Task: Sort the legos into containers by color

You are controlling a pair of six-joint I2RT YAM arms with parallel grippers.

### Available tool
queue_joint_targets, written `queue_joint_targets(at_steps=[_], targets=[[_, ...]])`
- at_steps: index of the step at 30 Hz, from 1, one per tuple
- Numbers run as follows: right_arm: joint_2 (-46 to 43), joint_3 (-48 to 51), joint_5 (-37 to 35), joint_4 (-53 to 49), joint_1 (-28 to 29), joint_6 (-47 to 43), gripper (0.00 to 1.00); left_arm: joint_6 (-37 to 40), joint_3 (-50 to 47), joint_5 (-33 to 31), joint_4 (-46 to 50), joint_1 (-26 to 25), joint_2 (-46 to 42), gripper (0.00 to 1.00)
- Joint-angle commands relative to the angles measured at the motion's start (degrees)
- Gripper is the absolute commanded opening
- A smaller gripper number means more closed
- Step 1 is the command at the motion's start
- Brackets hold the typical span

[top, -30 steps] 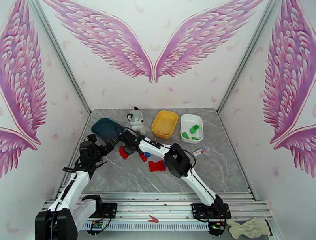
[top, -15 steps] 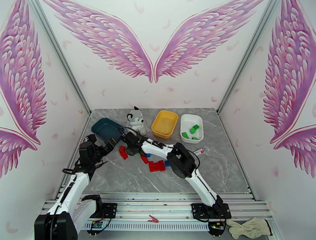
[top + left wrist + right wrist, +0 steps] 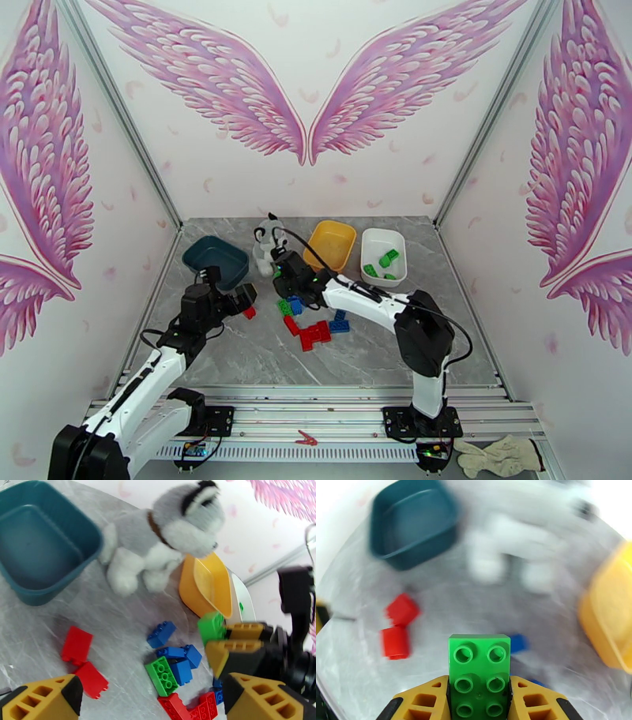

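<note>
Top view: the left arm reaches forward and low from the near-left corner of the counter (image 3: pixel 442 347). The left pincer (image 3: pixel 242 298) is just beside a pair of red bricks (image 3: pixel 250 313) and near the teal tray (image 3: pixel 201 251). The right arm is bent sharply at the elbow, with the forearm running left over the counter middle. The right pincer (image 3: pixel 281 275) sits above the brick pile (image 3: pixel 314 331), just in front of the plush dog (image 3: pixel 267 237). The pile is mixed red, blue and green. The yellow tray (image 3: pixel 320 260) and white tray (image 3: pixel 370 237) are side by side toward the far edge. Green bricks (image 3: pixel 387 258) lie in the white tray.

Left wrist view: the left pincer's yellow fingers (image 3: pixel 43 697) are spread wide with nothing between them. Two red bricks (image 3: pixel 77 644) lie by the left finger. The right pincer comes in from the right, clamped on the held green brick (image 3: pixel 211 626) and lifted off the counter. It is close to the yellow tray's near wall.

Right wrist view: the held green brick has six studs facing the camera and is squeezed between both fingers. The background is blurred, with the teal tray far left, the dog at the far middle and the yellow tray on the right. No writing is legible.
</note>
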State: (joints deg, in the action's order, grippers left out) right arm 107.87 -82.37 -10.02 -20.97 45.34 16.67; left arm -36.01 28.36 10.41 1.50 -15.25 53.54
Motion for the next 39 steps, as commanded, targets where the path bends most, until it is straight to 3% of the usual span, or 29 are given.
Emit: queue_joint_targets(at_steps=[1,9,15,25,30,34,39], targets=[[-2.4,6.8,-0.5,0.4,-6.5,8.0,0.26,2.8,3.0,-3.8,-0.2,-3.5,2.1,0.99],[-8.6,16.5,6.1,8.3,-16.7,14.0,0.26,6.9,10.4,-8.2,-2.9,-18.6,17.4,0.99],[-12.4,17.9,8.3,8.2,-23.7,17.3,0.27,8.9,23.1,-10.7,-0.6,-28.1,29.8,0.99],[-11.1,13.6,3.0,2.4,-33.5,20.3,0.3,6.2,42.6,-9.8,-1.2,-32.7,47.8,0.99],[-8.0,9.3,-0.2,-1.8,-36.2,18.7,0.35,7.0,43.1,-10.0,1.9,-32.7,46.3,0.98],[-8.0,7.7,-1.7,-3.6,-37.0,16.7,0.56,7.5,38.1,-11.8,3.8,-32.1,39.6,0.98],[-13.3,11.0,0.3,-2.1,-36.2,15.5,0.64,6.8,28.7,-14.0,4.6,-29.6,29.4,0.99]])
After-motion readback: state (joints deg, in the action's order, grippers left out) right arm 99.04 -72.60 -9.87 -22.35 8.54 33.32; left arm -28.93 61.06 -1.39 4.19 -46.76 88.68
